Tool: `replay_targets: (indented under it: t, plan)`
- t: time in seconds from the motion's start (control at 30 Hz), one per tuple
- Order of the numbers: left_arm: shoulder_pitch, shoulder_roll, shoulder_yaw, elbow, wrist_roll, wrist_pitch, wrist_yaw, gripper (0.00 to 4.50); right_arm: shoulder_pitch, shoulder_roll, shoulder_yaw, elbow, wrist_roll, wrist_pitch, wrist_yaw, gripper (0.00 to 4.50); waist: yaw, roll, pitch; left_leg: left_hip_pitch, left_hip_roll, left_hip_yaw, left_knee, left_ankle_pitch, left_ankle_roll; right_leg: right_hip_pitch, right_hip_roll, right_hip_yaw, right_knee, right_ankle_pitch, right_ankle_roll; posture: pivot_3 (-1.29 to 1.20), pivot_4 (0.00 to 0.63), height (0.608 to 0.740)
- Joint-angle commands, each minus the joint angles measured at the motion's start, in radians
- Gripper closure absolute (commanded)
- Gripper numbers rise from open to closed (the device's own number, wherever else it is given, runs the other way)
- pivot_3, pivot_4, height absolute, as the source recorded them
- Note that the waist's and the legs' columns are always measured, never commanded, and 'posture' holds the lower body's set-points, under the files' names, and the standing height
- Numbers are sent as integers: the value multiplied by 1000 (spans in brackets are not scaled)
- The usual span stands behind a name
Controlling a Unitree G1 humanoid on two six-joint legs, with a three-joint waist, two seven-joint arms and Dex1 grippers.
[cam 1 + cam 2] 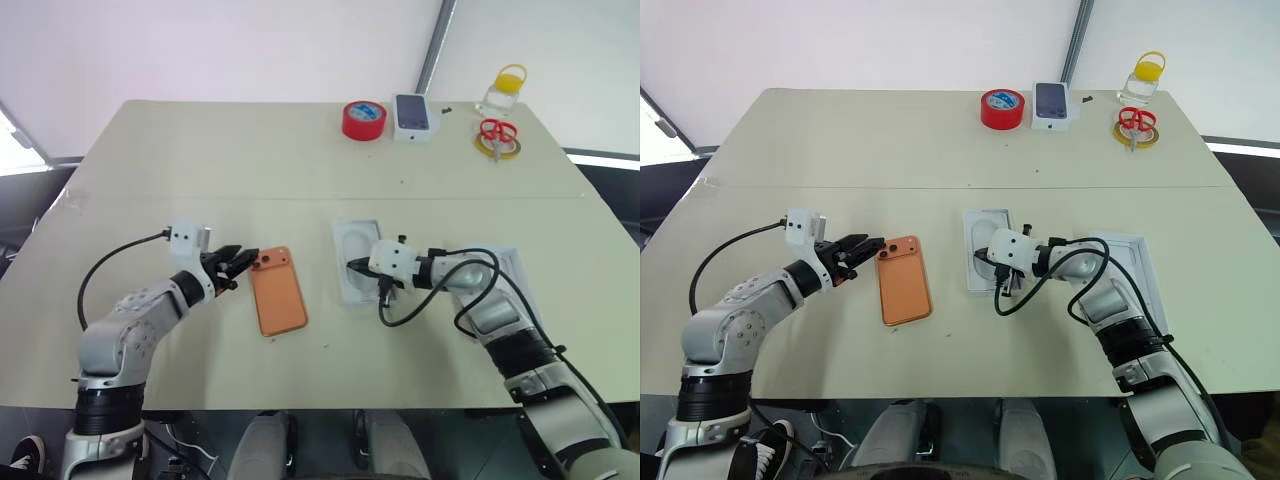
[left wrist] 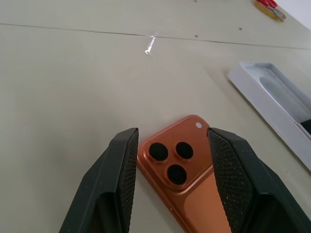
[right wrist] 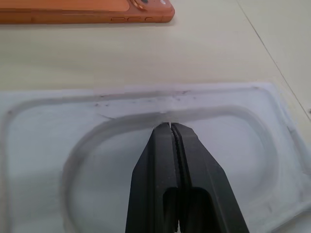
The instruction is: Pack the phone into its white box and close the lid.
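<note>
The phone lies camera-side up near the table's near edge, left of middle, its long axis running near to far. The left gripper, fingers spread, sits just left of its far, lens end and is the nearer arm. The right gripper, pressed together, pinches the thin white card. Right of it lies a white tray. Bare table surrounds the phone.

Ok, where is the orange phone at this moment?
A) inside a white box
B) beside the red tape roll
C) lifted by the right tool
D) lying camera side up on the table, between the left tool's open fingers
D: the phone lies on the table, lenses up, the left tool open around its corner.
</note>
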Motion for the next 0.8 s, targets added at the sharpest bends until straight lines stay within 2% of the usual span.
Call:
replay_targets:
  t: [0.03,0.4,0.7,0.8]
  plan:
    - [6,4,28,-42,-13,1,12,2109,4,-32,5,20,-9,23,42,4460,1,0,0,0,0,0,0,0,0,0,0,0,0,0,0,0,150,740]
    - [-4,-26,25,-28,-31,14,29,2109,-38,-25,24,-25,-93,70,-28,4460,-1,0,0,1,0,0,0,0,0,1,0,0,0,0,0,0,150,740]
    - [-22,-24,-3,-10,-3,-5,23,2109,-82,-100,88,-137,-184,94,84,4460,-3,0,0,1,0,0,0,0,0,0,0,0,0,0,0,0,150,740]
    - [-25,-29,-7,-10,-2,-7,26,2109,-96,-123,115,-122,-251,79,71,4460,-2,0,0,1,0,0,0,0,0,0,0,0,0,0,0,0,150,740]
